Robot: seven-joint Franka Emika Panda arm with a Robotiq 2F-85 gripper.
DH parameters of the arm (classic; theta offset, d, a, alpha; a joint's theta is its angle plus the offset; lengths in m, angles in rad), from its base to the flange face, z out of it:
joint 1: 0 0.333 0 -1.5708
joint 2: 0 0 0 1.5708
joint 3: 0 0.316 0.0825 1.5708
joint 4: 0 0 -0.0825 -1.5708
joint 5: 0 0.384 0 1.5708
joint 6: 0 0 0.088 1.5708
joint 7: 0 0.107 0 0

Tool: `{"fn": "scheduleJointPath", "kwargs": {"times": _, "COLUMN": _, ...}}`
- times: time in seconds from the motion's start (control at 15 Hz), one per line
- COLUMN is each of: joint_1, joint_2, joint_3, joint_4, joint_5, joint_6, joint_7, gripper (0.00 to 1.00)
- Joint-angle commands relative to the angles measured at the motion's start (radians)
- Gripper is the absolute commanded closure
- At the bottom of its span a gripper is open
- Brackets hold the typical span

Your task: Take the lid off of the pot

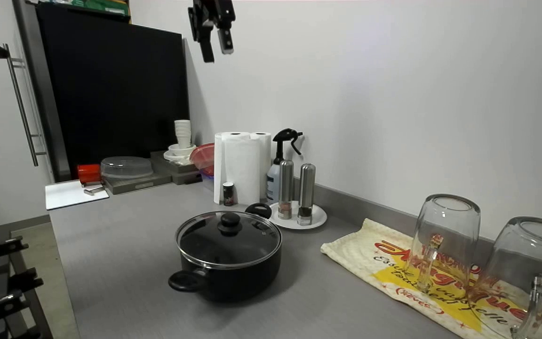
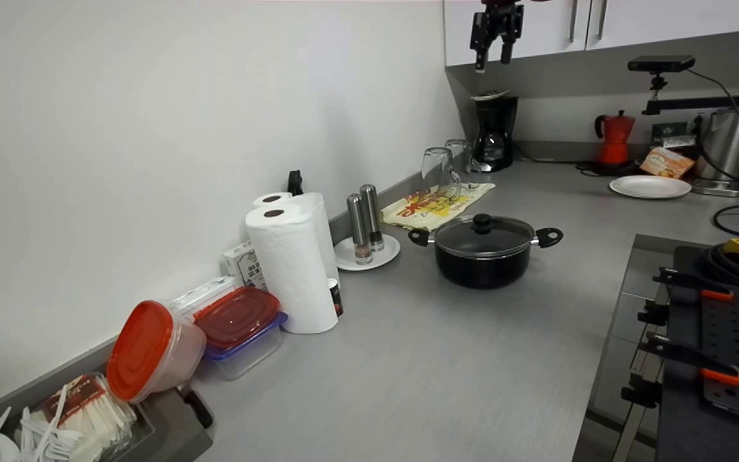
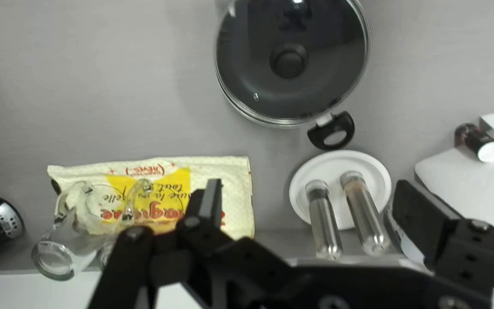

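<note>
two fingers (image 1: 226, 42) of my gripper (image 1: 218, 53) hang parted and empty, high above the counter (image 1: 125, 245); the glass lid (image 1: 228, 247) sits on the pot (image 1: 243, 282). if i pinch its small knob (image 1: 229, 222) off-centre, the lid may slip, or knock the nearby metal shakers (image 1: 306, 193).

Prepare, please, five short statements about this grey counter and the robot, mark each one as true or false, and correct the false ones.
1. The round see-through glass lid with a black centre knob sits on the low black pot. True.
2. The black two-fingered gripper is closed around the knob. False: it is open, well above the lid, holding nothing.
3. Two slim silver metal grinders stand on a round white plate. True.
4. Both clear glass mugs stand on that same plate. False: they stand on the cream cloth with red and yellow print.
5. The white cylindrical paper-towel rolls lie on their sides. False: they stand upright.
</note>
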Motion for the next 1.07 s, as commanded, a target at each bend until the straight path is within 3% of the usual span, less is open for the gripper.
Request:
{"fn": "scheduleJointPath", "kwargs": {"times": 0.0, "joint_1": 0.016, "joint_2": 0.117, "joint_3": 0.010, "joint_4": 0.175, "joint_5": 0.109, "joint_6": 0.038, "joint_7": 0.011, "gripper": 0.00}}
{"fn": "scheduleJointPath", "kwargs": {"times": 0.33, "joint_1": 0.020, "joint_2": 0.237, "joint_3": 0.027, "joint_4": 0.165, "joint_5": 0.199, "joint_6": 0.115, "joint_7": 0.015, "gripper": 0.00}}
{"fn": "scheduleJointPath", "kwargs": {"times": 1.0, "joint_1": -0.013, "joint_2": 0.375, "joint_3": 0.006, "joint_4": 0.054, "joint_5": 0.173, "joint_6": 0.134, "joint_7": 0.023, "gripper": 0.00}}
